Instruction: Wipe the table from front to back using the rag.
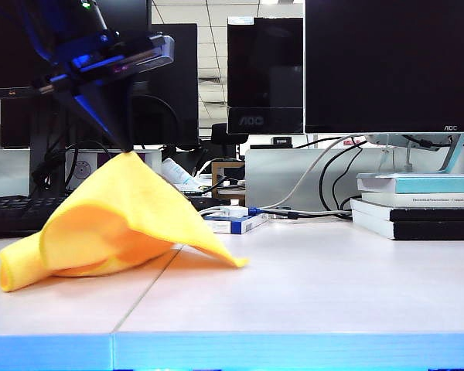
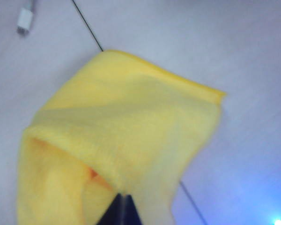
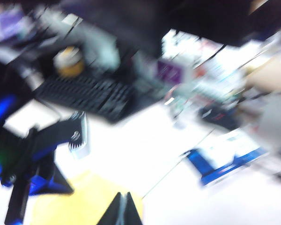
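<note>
Exterior view, far left: a black keyboard (image 1: 19,212) is parked at the back of the surface (image 1: 309,286). Next over, the left hand (image 1: 124,149) is pointed down at a slant w/ its fingers pressed together on the top of the rag (image 1: 112,220), so the yellow cloth is pulled up into a tent shape. The rag's lower edges are draped on the surface on the left side, one corner stretched out toward the middle, just past the thin seam line. In the left wrist view the same rag (image 2: 117,136) is seen hanging from the dark fingertips, w/ the pale top and seam below it.

Middle, further back: a small blue-and-white box (image 1: 233,223) w/ cables run over it, apart from the rag. Behind that, monitors (image 1: 390,66). Far right: a stack of books (image 1: 416,205) is set at the back of the surface.

The right hand (image 3: 123,210) isn't caught in the exterior view. The right wrist view is badly blurred, but the fingers are seen closed to a point, nothing between them, held above the surface near the rag's (image 3: 84,201) edge, w/ the left arm close by.
</note>
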You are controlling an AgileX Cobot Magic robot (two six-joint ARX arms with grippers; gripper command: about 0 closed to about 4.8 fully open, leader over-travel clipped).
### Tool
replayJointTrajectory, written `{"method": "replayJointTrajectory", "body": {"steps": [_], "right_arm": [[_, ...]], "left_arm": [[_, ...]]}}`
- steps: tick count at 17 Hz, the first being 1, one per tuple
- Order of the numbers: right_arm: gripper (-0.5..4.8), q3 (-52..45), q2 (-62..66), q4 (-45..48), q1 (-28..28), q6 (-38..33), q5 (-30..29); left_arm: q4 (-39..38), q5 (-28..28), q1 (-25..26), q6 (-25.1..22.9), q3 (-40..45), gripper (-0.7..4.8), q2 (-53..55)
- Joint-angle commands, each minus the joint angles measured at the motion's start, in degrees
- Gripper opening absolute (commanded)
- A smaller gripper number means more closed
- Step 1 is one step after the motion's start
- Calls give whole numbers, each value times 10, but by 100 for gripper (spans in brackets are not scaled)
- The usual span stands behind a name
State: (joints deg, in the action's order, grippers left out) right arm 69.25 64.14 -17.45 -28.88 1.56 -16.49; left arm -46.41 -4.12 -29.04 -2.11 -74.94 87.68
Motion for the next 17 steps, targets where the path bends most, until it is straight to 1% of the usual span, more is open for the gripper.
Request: {"method": "replayJointTrajectory", "body": {"steps": [1, 2, 3, 5, 7, 8, 9, 10, 11, 14, 16, 17], "right_arm": [[-1, 2, 12, -2, 0, 4, -4], [-1, -2, 17, -6, 0, 17, -4], [-1, -29, 30, -1, 0, 42, -19], [-1, -60, 45, 17, 0, 42, -51], [0, -94, 61, 44, 0, 37, -60], [16, -109, 73, 65, 0, 29, -80], [90, -120, 84, 88, 0, 29, -107], [204, -130, 99, 120, 0, 29, -138], [249, -137, 112, 148, -3, 29, -157], [248, -144, 164, 210, -25, 30, -179], [248, -144, 203, 250, -44, 29, -215], [248, -144, 222, 270, -55, 29, -220]], "left_arm": [[-22, -2, 0, -7, -4, -5, -10], [-25, -2, 0, -6, -4, 12, -12], [-26, -2, 0, -5, -4, 192, -24], [-27, -2, 0, -5, -4, 192, -32], [-28, -2, 0, -5, -4, 192, -41], [-28, -2, 0, -5, -4, 192, -47], [-28, -2, 0, -5, -4, 149, -51], [-28, -2, 0, -6, -4, 33, -56], [-28, -3, 0, -5, -4, 1, -60], [-28, -14, 0, -5, -7, -6, -70], [-29, -27, 0, -5, -7, -6, -73], [-30, -27, 0, -5, -7, -6, -73]]}}
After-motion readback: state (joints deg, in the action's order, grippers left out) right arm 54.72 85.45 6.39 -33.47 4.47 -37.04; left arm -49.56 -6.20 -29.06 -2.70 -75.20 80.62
